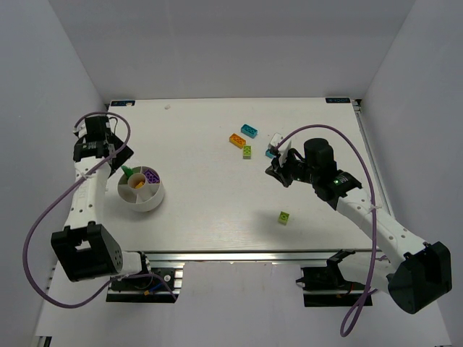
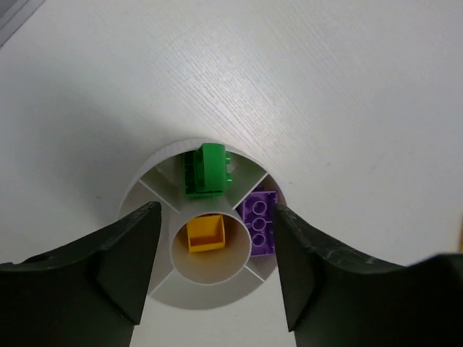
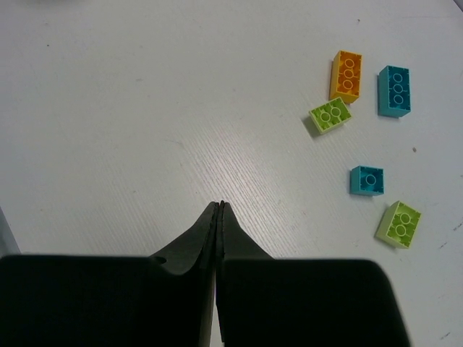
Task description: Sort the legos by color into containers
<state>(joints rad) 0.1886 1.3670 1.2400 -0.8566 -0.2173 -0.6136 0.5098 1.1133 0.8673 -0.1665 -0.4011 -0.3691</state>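
Left gripper (image 2: 215, 210) stands wide over the bowl (image 2: 163, 157), green brick (image 2: 207, 170) lying just beyond its fingers (image 2: 130, 253) in its own wedge, colours apart; right gripper (image 3: 219, 206) pinched shut, empty.

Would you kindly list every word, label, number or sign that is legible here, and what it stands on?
No text is legible in any view.
Left blue tag at the far edge of the table: too small to read.
Right blue tag at that edge: too small to read.
The orange brick, its neighbours and the white bowl show no print.
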